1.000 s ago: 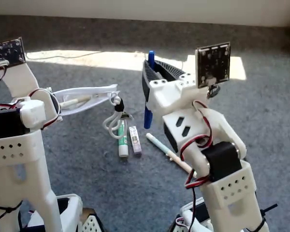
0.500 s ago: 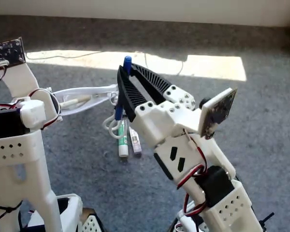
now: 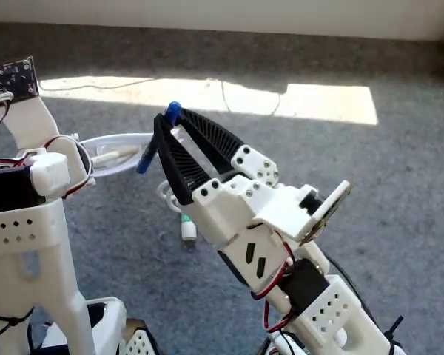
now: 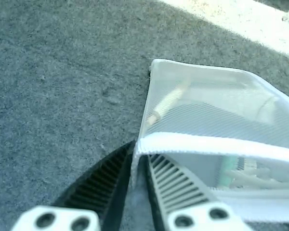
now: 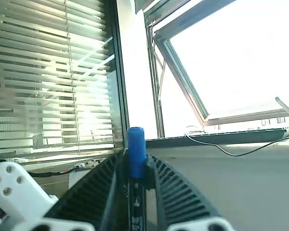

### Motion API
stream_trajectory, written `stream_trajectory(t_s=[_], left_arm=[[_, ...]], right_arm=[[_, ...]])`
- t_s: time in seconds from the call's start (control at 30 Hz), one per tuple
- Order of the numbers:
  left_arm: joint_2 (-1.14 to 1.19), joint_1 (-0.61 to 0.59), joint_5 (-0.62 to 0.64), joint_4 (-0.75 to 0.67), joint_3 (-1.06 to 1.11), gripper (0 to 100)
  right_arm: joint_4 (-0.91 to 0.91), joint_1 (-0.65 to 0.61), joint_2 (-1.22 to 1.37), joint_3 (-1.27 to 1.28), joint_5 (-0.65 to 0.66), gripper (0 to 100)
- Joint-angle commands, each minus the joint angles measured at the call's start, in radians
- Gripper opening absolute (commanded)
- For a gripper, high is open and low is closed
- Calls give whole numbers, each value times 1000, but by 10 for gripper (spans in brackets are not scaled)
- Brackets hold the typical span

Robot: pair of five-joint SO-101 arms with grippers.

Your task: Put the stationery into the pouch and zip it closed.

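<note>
My left gripper (image 4: 138, 155) is shut on the rim of the white mesh pouch (image 4: 216, 115), holding it up off the carpet; a cream pen (image 4: 167, 102) lies inside. In the high view the pouch (image 3: 117, 151) juts out from the left arm toward the middle. My right gripper (image 3: 171, 119) is shut on a blue pen (image 3: 157, 139), which hangs tilted with its lower end at the pouch's open end. The right wrist view has the blue pen (image 5: 136, 153) upright between the black fingers. A green and white marker (image 3: 187, 227) lies on the carpet, partly hidden by the right arm.
Grey carpet (image 3: 370, 185) covers the floor, with a sunlit patch (image 3: 303, 100) and a thin cable (image 3: 81, 85) at the back. A white cord loop (image 3: 165, 194) lies by the marker. The right arm's body hides the carpet just behind it.
The right arm swung left and rose with the blue pen, from mid-carpet to the pouch's open end, covering the items on the carpet. The left arm and pouch stayed put.
</note>
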Motion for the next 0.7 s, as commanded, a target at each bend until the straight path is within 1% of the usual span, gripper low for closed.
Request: stream_trajectory(t_s=[0.0, 0.33, 0.43, 0.67], left_arm=[[10, -15, 3, -20, 4, 11], [10, -15, 3, -20, 4, 11], [10, -15, 3, -20, 4, 11], [10, -15, 3, -20, 7, 11]], right_arm=[[-108, -10, -15, -1, -3, 5], [-189, -10, -7, 36, -8, 5], [-206, -10, 47, 30, -8, 5], [-367, -8, 197, 33, -5, 5]])
